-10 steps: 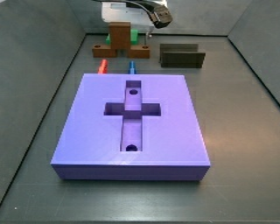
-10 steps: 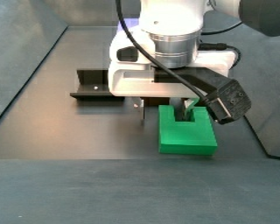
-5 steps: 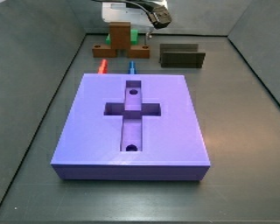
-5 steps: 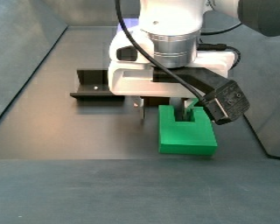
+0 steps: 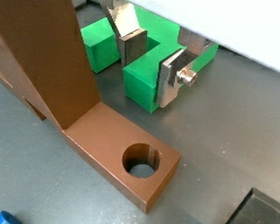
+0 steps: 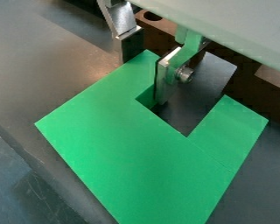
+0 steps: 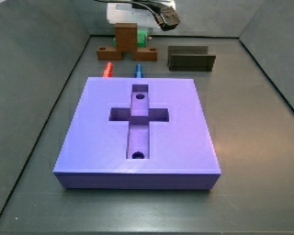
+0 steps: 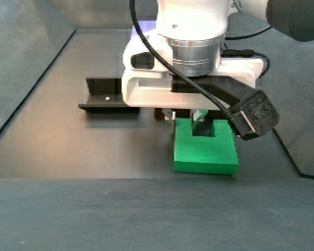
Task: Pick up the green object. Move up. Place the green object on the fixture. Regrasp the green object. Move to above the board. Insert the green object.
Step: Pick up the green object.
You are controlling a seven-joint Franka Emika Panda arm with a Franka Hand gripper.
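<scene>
The gripper (image 6: 145,63) was down on the green object (image 6: 130,144), its silver fingers (image 6: 168,77) straddling one arm of the block. They looked closed on it, though pad contact was hard to confirm. So this was the pickup step; next would be a straight lift clear of the brown stepped block (image 5: 73,96) beside it. The green object sat at the far end, beyond the board (image 7: 140,128), near the fixture (image 7: 191,59). From the side the brown block hid most of the grasp.
</scene>
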